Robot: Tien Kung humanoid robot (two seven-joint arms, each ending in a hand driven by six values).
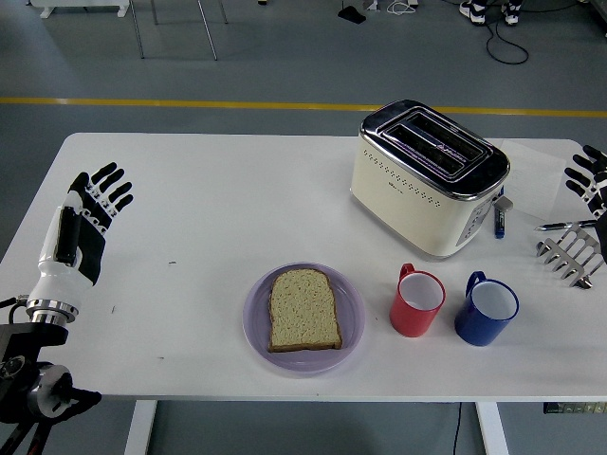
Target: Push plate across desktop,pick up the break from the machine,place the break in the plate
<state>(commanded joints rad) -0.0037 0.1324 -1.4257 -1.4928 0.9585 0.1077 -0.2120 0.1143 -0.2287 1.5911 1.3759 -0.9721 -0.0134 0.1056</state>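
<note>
Bread (303, 309) flat on plate (353, 334), near table edge, left of red mug (417, 302). Likely light, soft, crumbly; best pinched gently at crust edges. Left hand (83, 220) fingers spread, empty. Right hand (590, 176) at edge, fingers spread, empty.

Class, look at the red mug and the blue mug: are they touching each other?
Apart. The head view shows a strip of white table between the red mug and the blue mug, with the blue mug's handle pointing toward the red one.
</note>
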